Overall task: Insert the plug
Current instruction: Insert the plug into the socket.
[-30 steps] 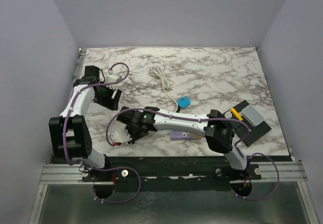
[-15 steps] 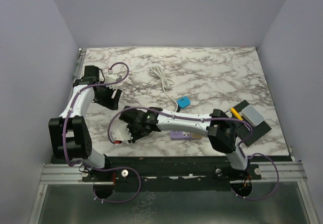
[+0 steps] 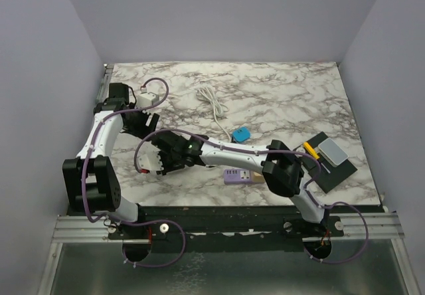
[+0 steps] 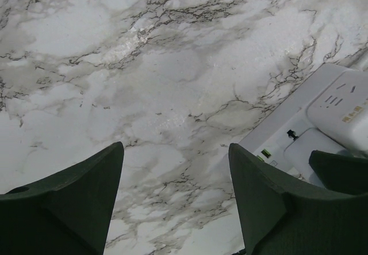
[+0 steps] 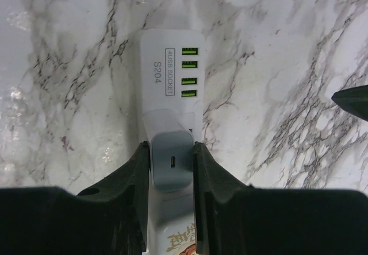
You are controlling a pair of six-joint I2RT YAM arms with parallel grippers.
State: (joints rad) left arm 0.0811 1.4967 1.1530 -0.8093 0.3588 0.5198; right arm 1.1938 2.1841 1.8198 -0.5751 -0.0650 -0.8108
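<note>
Plug (image 5: 171,157), white with a small port in its end face, sits clamped between the two dark fingers (image 5: 137,177) of my right gripper (image 5: 171,149), one finger pressed on each side of it. It is over the near end of the white power strip (image 5: 167,71), which lies flat on the marble table (image 3: 279,96). Four green USB ports line the strip's far end, just beyond the plug. From my right wrist camera the plug's body hides the socket under it, so I cannot say whether its pins are fully home or only resting on the strip's face.

My left gripper (image 4: 175,147) is released, its jaws standing wide apart over bare marble and holding nothing. It hangs close beside the strip, whose end shows at the right edge of my left wrist view, with a dark finger of the other gripper just behind it.

From above, both of my arms reach toward the left part of the table, the right one stretched across from its base. A white cable (image 3: 211,102) lies coiled toward the back, with a small blue block (image 3: 241,133) near its end. A purple socket block (image 3: 239,177) lies by the near edge, and a black board (image 3: 342,169) sits at the right side, well apart from both grippers.
</note>
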